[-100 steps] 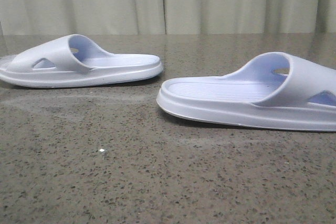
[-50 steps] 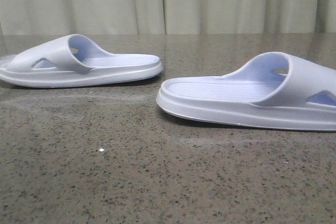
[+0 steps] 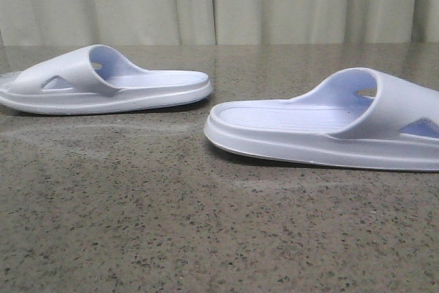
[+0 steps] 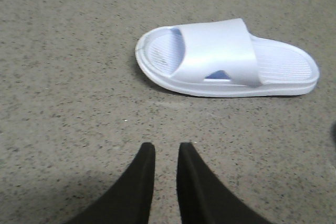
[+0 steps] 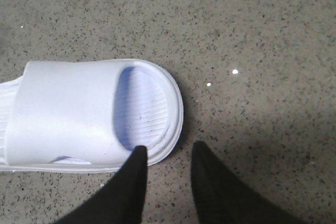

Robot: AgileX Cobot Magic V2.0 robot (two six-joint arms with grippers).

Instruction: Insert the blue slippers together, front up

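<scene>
Two pale lavender-blue slippers lie sole-down and apart on the speckled table. The left slipper (image 3: 103, 84) has its strap to the left and its heel to the right. The right slipper (image 3: 329, 128) has its strap to the right. Neither gripper shows in the front view. In the left wrist view my left gripper (image 4: 165, 148) is empty, its fingers a narrow gap apart, well short of the left slipper (image 4: 226, 59). In the right wrist view my right gripper (image 5: 169, 147) is open and empty, with one fingertip (image 5: 137, 153) at the toe rim of the right slipper (image 5: 79, 114).
The speckled grey-brown stone table (image 3: 206, 238) runs back to a pale curtain (image 3: 219, 1). Bare tabletop lies in front of both slippers and between them.
</scene>
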